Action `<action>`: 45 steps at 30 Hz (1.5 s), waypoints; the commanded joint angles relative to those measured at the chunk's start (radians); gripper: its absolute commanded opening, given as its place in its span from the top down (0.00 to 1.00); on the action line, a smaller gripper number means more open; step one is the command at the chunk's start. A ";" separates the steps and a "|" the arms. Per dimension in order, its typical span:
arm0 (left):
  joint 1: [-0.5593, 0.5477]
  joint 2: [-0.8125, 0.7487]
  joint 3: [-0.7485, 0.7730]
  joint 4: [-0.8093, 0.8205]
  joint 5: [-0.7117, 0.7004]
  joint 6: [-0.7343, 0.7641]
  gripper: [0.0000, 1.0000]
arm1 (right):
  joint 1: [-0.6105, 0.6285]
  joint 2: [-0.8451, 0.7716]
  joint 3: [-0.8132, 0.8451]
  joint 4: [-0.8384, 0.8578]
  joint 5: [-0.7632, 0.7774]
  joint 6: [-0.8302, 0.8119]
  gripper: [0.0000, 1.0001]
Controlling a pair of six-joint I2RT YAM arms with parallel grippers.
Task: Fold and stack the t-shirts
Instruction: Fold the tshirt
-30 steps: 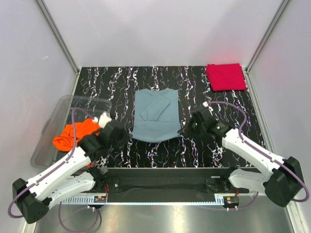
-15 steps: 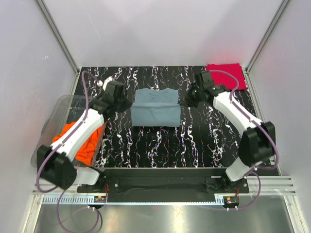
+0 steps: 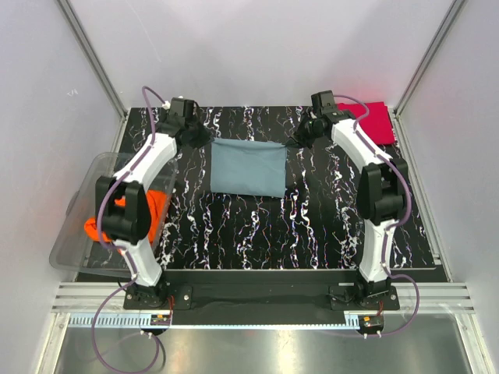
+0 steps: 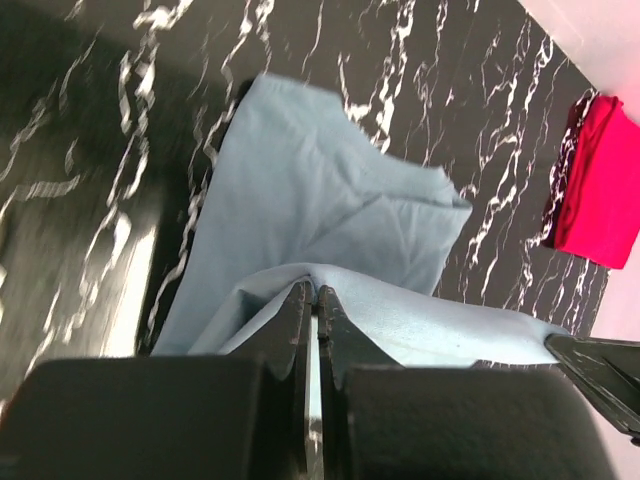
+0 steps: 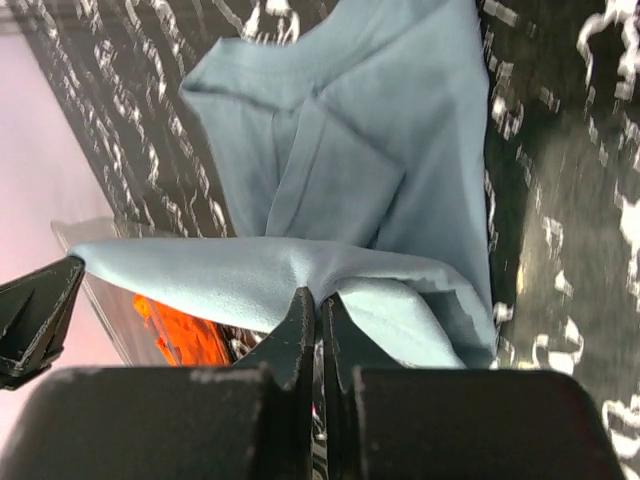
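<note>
right gripper (image 5: 318, 300) pinched tight on a raised edge of the grey-blue t-shirt (image 5: 380, 130). that edge stretches left to the left gripper (image 5: 58, 288). rest of the shirt lies on the black marbled table (image 5: 560, 150), sleeve folded in. orange t-shirt (image 5: 180, 335) peeks out under the raised edge.

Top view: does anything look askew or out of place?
Nothing alarming. The grey-blue t-shirt, pinched by the left pincer and right pincer, lies slightly skewed: its near edge slants. The orange t-shirt is crumpled in the bin.

Clear bin (image 3: 92, 187); black marbled table (image 3: 312, 226)
</note>
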 commanded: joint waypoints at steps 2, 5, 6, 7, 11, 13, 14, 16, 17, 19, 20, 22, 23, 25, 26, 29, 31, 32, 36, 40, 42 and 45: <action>0.047 0.146 0.167 0.067 0.123 0.074 0.98 | -0.035 0.115 0.152 -0.013 -0.045 -0.023 0.99; 0.065 0.283 0.271 0.070 0.148 0.105 0.87 | -0.053 0.237 0.286 -0.013 -0.051 -0.052 0.95; 0.070 0.361 0.307 0.084 0.175 0.145 0.80 | -0.065 0.315 0.329 -0.017 -0.061 -0.057 0.88; 0.071 0.406 0.407 0.084 0.197 0.172 0.74 | -0.079 0.349 0.410 -0.025 -0.071 -0.052 0.88; 0.085 0.573 0.668 0.017 0.240 0.255 0.65 | -0.121 0.521 0.678 -0.054 -0.113 -0.073 0.47; 0.096 0.535 0.681 -0.026 0.159 0.288 0.60 | -0.148 0.645 0.944 -0.188 -0.121 -0.107 0.41; 0.098 0.506 0.663 -0.026 0.141 0.295 0.60 | -0.154 0.659 0.987 -0.209 -0.127 -0.113 0.40; 0.099 0.451 0.600 -0.011 0.143 0.308 0.60 | -0.165 0.624 0.943 -0.208 -0.148 -0.135 0.39; 0.099 0.413 0.580 -0.010 0.172 0.303 0.59 | -0.164 0.600 0.908 -0.205 -0.180 -0.150 0.39; 0.093 0.388 0.522 -0.002 0.309 0.299 0.54 | -0.162 0.508 0.757 -0.191 -0.191 -0.210 0.37; 0.090 0.360 0.490 -0.002 0.352 0.303 0.54 | -0.158 0.476 0.692 -0.174 -0.214 -0.234 0.31; 0.075 0.317 0.355 -0.002 0.413 0.321 0.56 | -0.156 0.387 0.519 -0.145 -0.246 -0.290 0.27; 0.065 0.249 0.298 0.001 0.409 0.335 0.55 | -0.158 0.364 0.466 -0.134 -0.266 -0.299 0.27; 0.035 0.179 0.142 0.020 0.352 0.393 0.50 | -0.150 0.287 0.297 -0.052 -0.288 -0.299 0.28; 0.030 0.152 0.090 0.029 0.341 0.398 0.50 | -0.150 0.256 0.239 -0.015 -0.304 -0.296 0.28; 0.025 0.089 -0.081 0.096 0.381 0.357 0.50 | -0.142 0.160 0.041 0.091 -0.323 -0.288 0.28; 0.015 0.079 -0.153 0.124 0.390 0.357 0.50 | -0.136 0.129 -0.043 0.124 -0.343 -0.294 0.28; 0.012 0.082 -0.168 0.128 0.395 0.355 0.51 | -0.125 0.124 -0.062 0.127 -0.355 -0.304 0.28; 0.007 0.095 -0.219 0.158 0.413 0.363 0.52 | -0.102 0.098 -0.143 0.131 -0.329 -0.340 0.28; 0.002 0.115 -0.241 0.159 0.397 0.381 0.51 | -0.087 0.087 -0.214 0.144 -0.312 -0.368 0.28; 0.002 0.133 -0.245 0.158 0.415 0.380 0.53 | -0.081 0.107 -0.223 0.145 -0.314 -0.373 0.31; 0.002 0.136 -0.265 0.156 0.430 0.365 0.61 | -0.072 0.113 -0.237 0.147 -0.323 -0.362 0.45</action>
